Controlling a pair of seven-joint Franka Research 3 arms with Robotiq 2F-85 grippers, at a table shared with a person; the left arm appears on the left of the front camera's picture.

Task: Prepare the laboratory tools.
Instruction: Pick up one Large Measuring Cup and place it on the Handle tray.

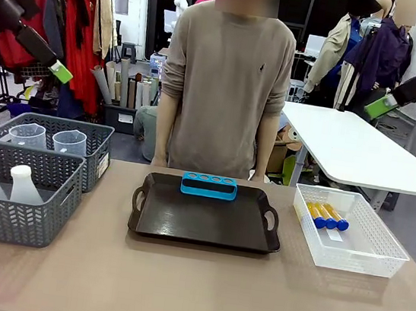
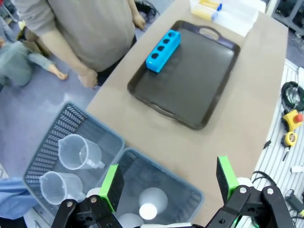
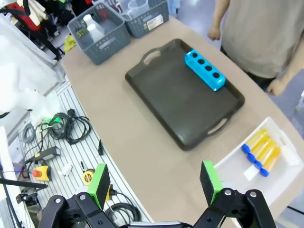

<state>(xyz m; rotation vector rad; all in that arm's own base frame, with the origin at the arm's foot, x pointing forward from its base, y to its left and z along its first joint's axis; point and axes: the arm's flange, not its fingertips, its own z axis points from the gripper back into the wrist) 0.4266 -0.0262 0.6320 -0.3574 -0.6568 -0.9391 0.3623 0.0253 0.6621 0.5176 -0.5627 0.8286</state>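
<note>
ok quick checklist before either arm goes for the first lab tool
1. Left gripper open and empty: ok.
2. Right gripper open and empty: ok.
3. Blue rack on the black tray, holes empty: ok.
4. Tubes lying uncovered in the white basket: ok.
5. Flasks and beakers upright in the grey baskets: ok.
6. Person's hands off the table: ok.

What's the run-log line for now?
left gripper: open, raised over grey basket of white flasks | right gripper: open, raised | blue rack: empty, on black tray | amber tubes: in white basket
</note>
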